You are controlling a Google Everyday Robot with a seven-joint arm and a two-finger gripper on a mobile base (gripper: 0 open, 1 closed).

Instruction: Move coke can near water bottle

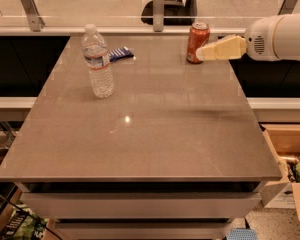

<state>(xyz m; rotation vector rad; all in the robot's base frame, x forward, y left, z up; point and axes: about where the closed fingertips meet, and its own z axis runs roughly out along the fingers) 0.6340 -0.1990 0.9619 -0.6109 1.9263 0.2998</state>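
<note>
The coke can (196,41), red-orange with a silver top, stands upright at the far right of the grey table (140,129). The water bottle (97,61), clear with a white cap and a red-banded label, stands upright at the far left. My gripper (202,53), with cream-coloured fingers on a white arm, reaches in from the right and its tip is in front of the can, overlapping its lower right in view, not touching it.
A flat dark blue packet (121,53) lies just behind and right of the bottle. A glass railing with metal posts (159,9) runs along the far edge. A cardboard box (290,159) with items sits on the floor at the right.
</note>
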